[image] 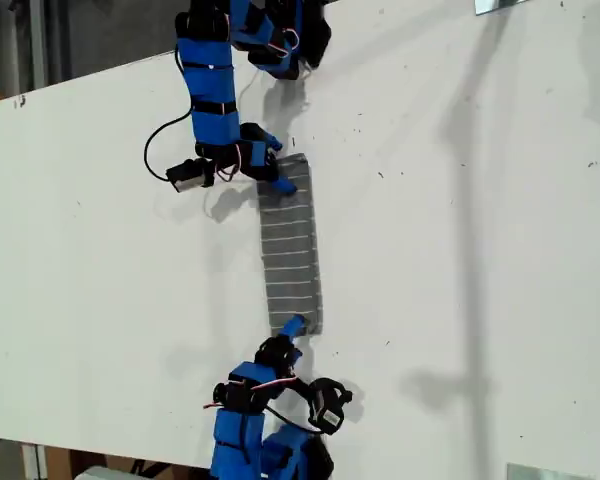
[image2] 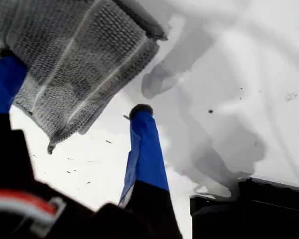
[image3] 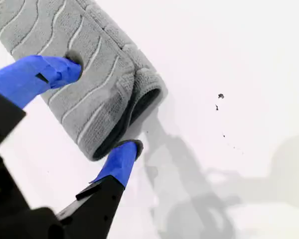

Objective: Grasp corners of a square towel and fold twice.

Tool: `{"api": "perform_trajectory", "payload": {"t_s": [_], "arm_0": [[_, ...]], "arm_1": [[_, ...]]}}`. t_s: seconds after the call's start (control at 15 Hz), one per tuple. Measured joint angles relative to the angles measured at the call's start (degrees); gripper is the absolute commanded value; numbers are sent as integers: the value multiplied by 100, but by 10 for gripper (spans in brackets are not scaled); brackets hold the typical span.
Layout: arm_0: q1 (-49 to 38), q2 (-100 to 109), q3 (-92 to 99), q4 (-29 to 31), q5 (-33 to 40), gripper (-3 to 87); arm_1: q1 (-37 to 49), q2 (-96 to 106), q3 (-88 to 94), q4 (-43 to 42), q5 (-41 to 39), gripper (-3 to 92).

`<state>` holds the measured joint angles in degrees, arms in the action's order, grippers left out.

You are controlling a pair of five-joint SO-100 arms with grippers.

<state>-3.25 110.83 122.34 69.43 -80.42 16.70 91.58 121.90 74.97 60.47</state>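
Note:
The grey striped towel (image: 290,250) lies folded into a narrow strip on the white table (image: 480,250). My first gripper (image: 276,160) is at the strip's far end, at the top of the exterior view. In the first wrist view it (image2: 74,82) is open. One finger is over the towel (image2: 79,55), and a corner (image2: 52,142) hangs down between the fingers. My second gripper (image: 292,328) is at the strip's near end. It (image3: 103,106) is open and straddles a folded corner (image3: 149,84) of the towel (image3: 79,74), one finger on the cloth and one beside the edge.
Both blue arms reach in along the strip's line, one from the exterior view's top (image: 215,70) and one from its bottom (image: 245,430). A metal bracket (image: 500,5) sits at the top edge. Bare white table spreads on both sides of the towel.

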Motion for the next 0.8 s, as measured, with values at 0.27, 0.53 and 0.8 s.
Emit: {"api": "perform_trajectory", "payload": {"t_s": [0.27,0.53,0.8], "arm_0": [[0,2259,1723,-9,-448,276],[176,5177,3560,404,-1178,274],[404,6732,4096,853,-1521,271]], "arm_1": [[378,-606,-70,-562,-431,22],[413,-853,-220,-545,-334,-1],[773,1468,1811,-158,844,-1]]}}
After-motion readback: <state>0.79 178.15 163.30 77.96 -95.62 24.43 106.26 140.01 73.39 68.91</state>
